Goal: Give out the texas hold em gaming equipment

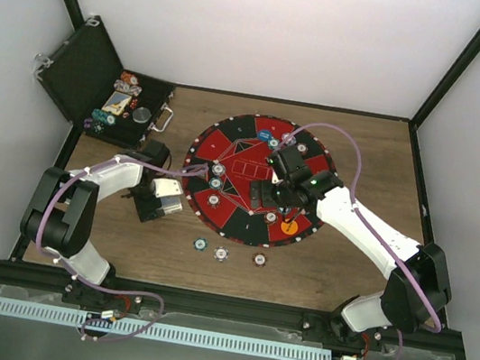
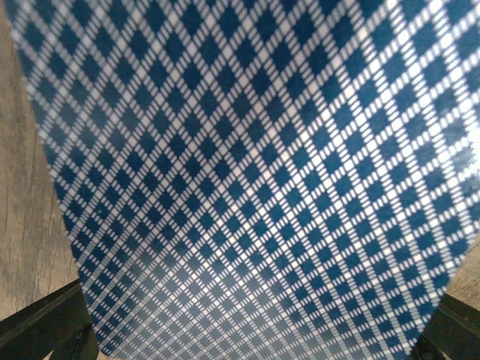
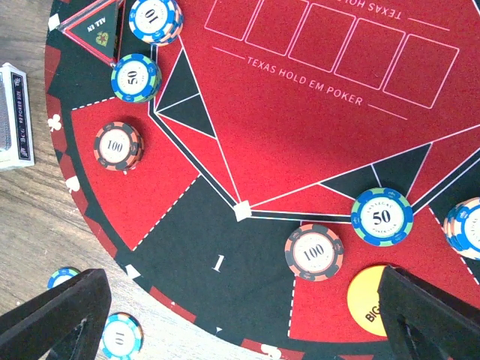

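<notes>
Three poker chips (image 1: 222, 253) lie on the table (image 1: 344, 270) just off the near rim of the mat (image 3: 337, 157), apparently not yet assigned to a seat. The right gripper (image 3: 240, 322) hovers over the mat with its fingers spread and empty. It sits tilted over the mat's red middle, behind a 100 chip (image 3: 313, 252) beside the orange button disc (image 3: 373, 296), not straight above the chip. The left gripper (image 2: 247, 334) has its fingers spread either side of the card deck (image 2: 247, 172), which sits just left of the mat; contact cannot be confirmed. Further chips sit in the open case (image 1: 98, 94).
</notes>
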### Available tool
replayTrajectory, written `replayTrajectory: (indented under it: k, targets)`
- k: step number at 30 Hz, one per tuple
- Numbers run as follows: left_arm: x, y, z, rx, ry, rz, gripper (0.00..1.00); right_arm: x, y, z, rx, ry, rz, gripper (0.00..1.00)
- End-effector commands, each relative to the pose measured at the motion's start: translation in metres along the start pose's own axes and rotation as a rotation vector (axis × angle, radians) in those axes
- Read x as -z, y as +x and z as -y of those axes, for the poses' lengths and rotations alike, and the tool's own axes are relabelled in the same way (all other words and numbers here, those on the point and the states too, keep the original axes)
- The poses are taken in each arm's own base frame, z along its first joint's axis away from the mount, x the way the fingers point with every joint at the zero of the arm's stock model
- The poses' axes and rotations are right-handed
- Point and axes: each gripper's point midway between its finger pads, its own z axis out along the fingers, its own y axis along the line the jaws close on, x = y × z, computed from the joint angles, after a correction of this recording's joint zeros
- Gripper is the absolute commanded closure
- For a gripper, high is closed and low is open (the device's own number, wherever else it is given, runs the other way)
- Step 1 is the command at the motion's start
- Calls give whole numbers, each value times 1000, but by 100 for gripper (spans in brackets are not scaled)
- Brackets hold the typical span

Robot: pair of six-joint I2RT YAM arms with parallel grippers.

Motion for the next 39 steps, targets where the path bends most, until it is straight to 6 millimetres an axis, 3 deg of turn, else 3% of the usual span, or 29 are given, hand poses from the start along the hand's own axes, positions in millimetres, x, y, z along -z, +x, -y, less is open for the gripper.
replayTrajectory:
  k: [1,18,30,39]
  targets:
    - [-8,9,-1,-24,-22,-39,0,8,-4,-1,3,-19,26,0]
    - [-12,1,-13,-59,-58,-8,0,4,-3,-4,5,-35,20,1]
    - [-13,-7,-19,-65,-56,3,10,3,-2,-4,7,-40,17,4]
    - [-15,-13,-15,-39,-24,23,10,2,0,-4,6,-42,14,5]
